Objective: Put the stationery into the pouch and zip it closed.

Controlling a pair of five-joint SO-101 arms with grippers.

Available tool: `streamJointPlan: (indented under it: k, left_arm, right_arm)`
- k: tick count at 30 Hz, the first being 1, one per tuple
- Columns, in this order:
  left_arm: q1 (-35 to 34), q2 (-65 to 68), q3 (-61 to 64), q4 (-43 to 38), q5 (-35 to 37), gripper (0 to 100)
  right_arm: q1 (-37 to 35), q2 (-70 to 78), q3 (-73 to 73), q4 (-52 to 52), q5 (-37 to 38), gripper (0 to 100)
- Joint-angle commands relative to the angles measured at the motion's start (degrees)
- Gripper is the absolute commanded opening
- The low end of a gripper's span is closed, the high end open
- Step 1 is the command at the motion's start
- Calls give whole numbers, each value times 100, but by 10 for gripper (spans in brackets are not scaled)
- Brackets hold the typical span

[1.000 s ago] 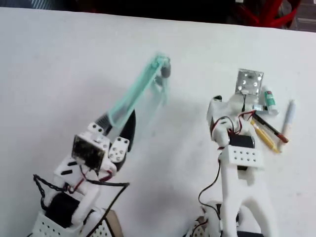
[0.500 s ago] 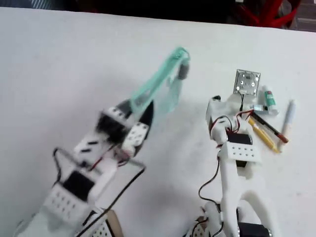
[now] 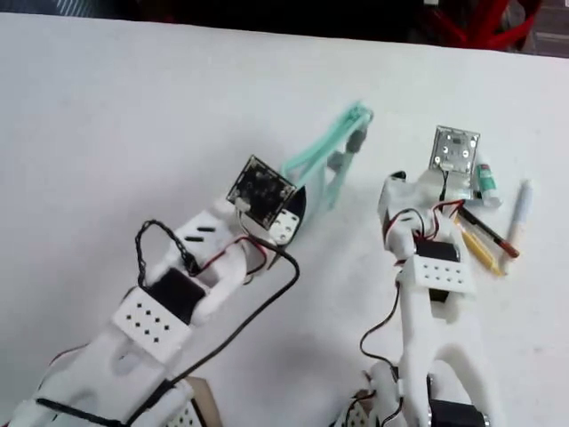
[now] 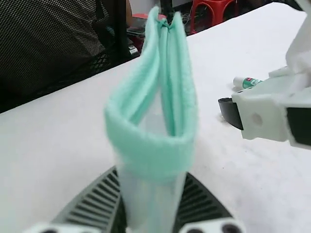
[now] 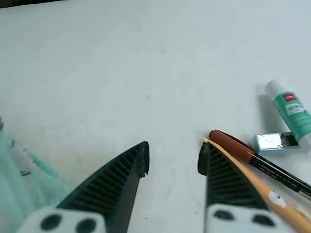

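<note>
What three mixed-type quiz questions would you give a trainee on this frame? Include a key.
1. True or false: the right gripper is open, with nothing between its fingers.
2. What holds the pouch? A) the left gripper; B) the right gripper; C) a person's hand.
3. Fill in: the glue stick and the brown pen lie on the ____, outside the pouch.

Key: 1 true. 2 A. 3 table.
</note>
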Motion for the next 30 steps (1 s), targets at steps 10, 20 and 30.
streamJointPlan:
  k: [10, 20, 30]
  left_arm:
    - [57, -963, 0, 1266, 905, 184]
    - [-312, -1604, 615, 1257, 862, 184]
    - [-347, -2466, 1626, 299, 501, 184]
  right_arm:
    - [31, 13, -105, -119, 0, 170]
    - [57, 4, -114, -119, 0, 170]
    - [1086, 699, -2637, 2352, 343, 170]
